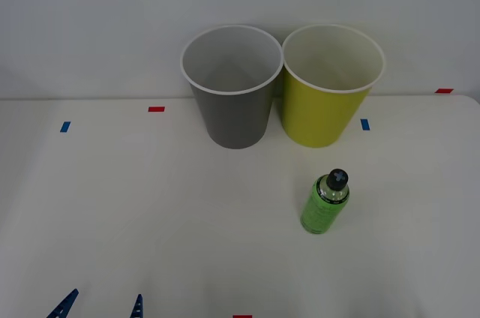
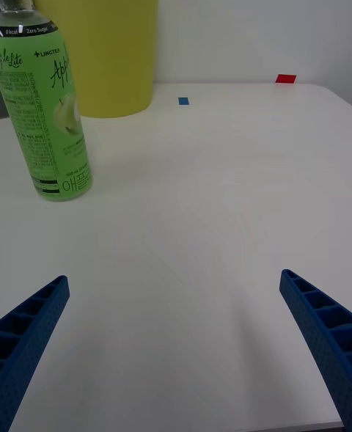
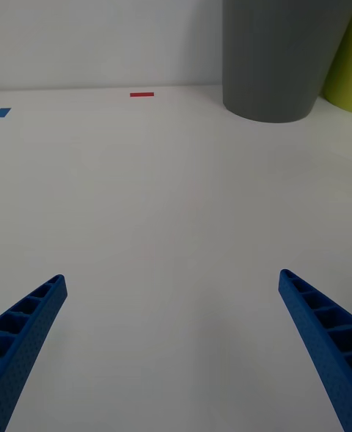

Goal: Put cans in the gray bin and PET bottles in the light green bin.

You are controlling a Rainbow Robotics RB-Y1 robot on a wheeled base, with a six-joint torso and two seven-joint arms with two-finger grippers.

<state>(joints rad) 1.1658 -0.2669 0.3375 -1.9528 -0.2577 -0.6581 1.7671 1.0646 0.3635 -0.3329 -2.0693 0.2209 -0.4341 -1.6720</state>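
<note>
Bottle: one PET bottle [image 1: 325, 202], green wrap, black cap, standing upright on the white worktop [image 1: 150, 205], lower right of centre in the front view, just in front of the light green bin [image 1: 330, 89]. Handy, since that's where I reckon it belongs.
Bins: two, gray bin [image 1: 231, 89] and the light green one, side by side at the top centre, rims about touching, both upright so stuff can drop in.
Cans: zero that I can see.
Right gripper [image 2: 176, 344]: spread wide, holding nothing, bottle ahead and off to one side.
Left gripper [image 3: 172, 344]: also wide open and empty, low at the front view's bottom left, facing the gray bin.
Tape marks: three red, two blue.
</note>
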